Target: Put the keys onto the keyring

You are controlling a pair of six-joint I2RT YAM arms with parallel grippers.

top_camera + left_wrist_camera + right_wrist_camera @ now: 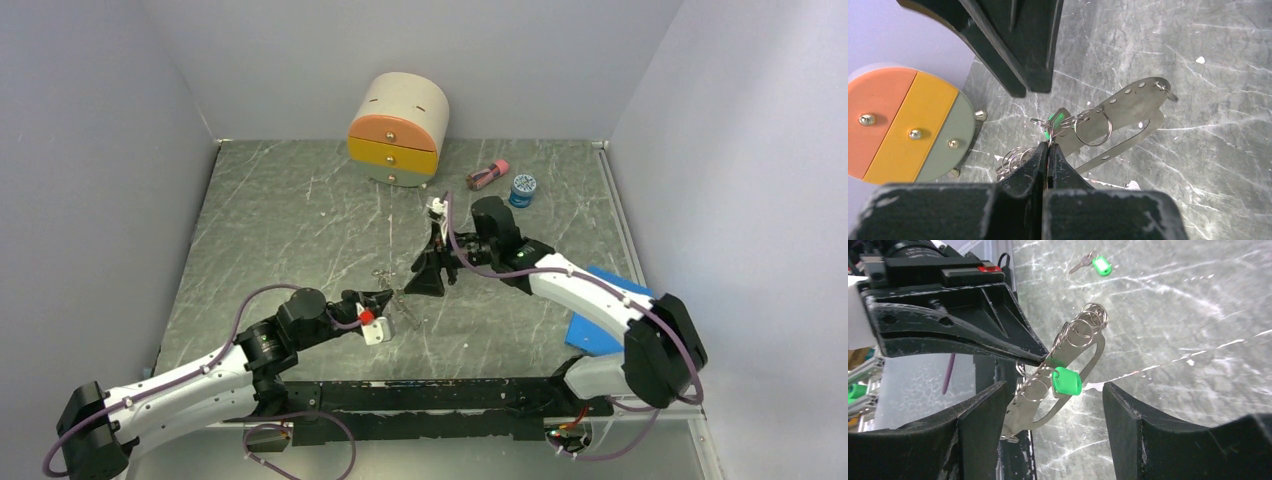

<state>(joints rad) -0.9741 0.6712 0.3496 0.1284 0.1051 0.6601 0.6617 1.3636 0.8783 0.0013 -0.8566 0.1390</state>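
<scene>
One green-headed key point(1066, 382) already hangs on the keyring point(1068, 370), a perforated metal strip carrying small split rings, which your left gripper point(1049, 148) pinches shut above the table, while your right gripper point(1053, 400) stands open around it and a second key point(1096, 263) lies apart on the marble tabletop point(1173, 315), not yet threaded.

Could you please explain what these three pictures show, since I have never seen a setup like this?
Two robot arms stand at the near edge of a grey marbled table. One picture looks down from above; the other two come from cameras on each wrist.

The left gripper has its jaws shut on a flat silvery metal key holder with small split rings; a small key with a green plastic head hangs from it. The right gripper has its jaws open around that holder, touching nothing.

A second green-headed key lies loose on the table. At the back are a round cabinet with orange and yellow drawers, a pink tube and a blue jar.
</scene>
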